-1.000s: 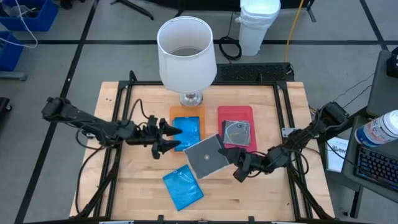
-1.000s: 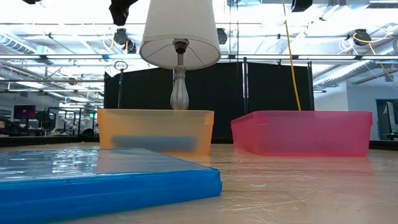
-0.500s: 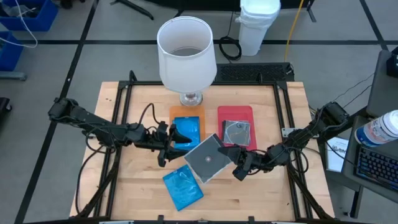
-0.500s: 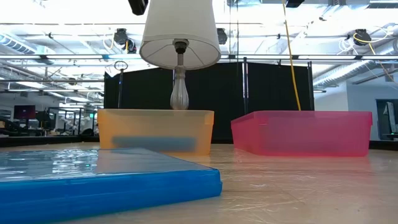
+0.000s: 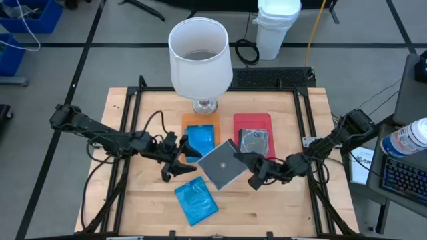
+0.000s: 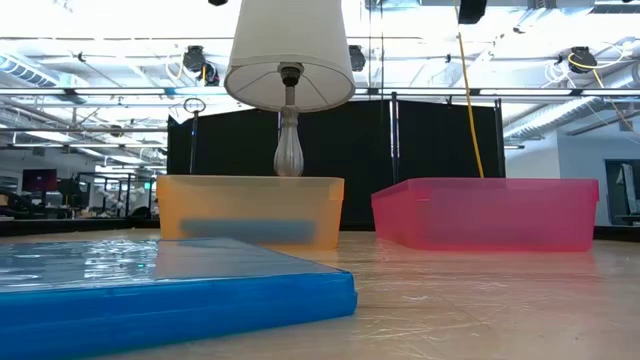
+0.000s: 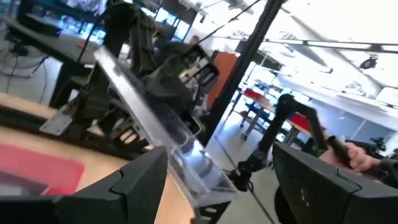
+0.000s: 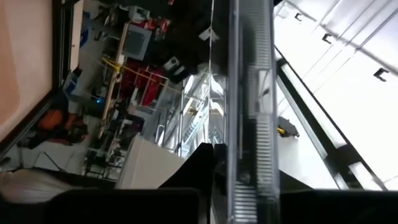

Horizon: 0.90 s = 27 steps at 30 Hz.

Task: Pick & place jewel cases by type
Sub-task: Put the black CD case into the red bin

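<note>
Right end effector (image 5: 248, 170) clamped on grey jewel case (image 5: 220, 163) — left end effector (image 5: 175, 159) wide, beside it

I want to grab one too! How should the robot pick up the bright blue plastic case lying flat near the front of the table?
Probably by one thin edge: the flat bright blue plastic case lies alone on the wooden table, so tilted fingers could come down from above and pinch an edge.

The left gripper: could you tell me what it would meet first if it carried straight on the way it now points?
Most likely the clear jewel case that the right gripper holds shut on its edge. The left gripper, open, points at it across the table, and its wrist view shows the case between its fingers; heights are hard to judge.
</note>
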Each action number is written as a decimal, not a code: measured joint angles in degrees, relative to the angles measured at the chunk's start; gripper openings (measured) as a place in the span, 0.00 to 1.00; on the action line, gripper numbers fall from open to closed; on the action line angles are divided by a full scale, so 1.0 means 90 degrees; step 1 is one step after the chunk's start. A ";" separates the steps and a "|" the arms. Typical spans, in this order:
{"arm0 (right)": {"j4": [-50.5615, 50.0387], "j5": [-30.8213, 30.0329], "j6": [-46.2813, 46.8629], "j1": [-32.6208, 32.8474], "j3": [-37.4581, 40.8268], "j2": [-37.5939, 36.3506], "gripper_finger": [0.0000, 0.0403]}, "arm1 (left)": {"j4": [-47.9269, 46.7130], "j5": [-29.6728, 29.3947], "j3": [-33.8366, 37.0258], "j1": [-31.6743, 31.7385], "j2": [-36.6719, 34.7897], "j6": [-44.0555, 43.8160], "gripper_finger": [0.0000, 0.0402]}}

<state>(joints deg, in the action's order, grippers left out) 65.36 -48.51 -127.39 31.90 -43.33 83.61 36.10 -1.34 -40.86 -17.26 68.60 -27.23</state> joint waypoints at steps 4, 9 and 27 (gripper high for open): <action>0.0032 0.0221 -0.0224 0.0003 0.0000 0.0000 0.06 | -0.0575 -0.0143 0.0001 0.0194 0.0002 -0.0296 0.72; 0.0027 0.0367 -0.0363 -0.0002 0.0002 0.0000 0.06 | -0.0685 -0.0135 0.0002 0.0250 -0.0005 -0.0392 0.70; -0.0386 0.1416 -0.0353 -0.0204 0.0000 0.0000 0.07 | -0.0610 0.0180 0.0013 0.0043 0.0617 -0.0819 0.70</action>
<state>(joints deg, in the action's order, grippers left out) 61.89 -35.77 -130.57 30.06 -43.33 83.61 30.61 0.28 -40.74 -16.87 74.15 -34.60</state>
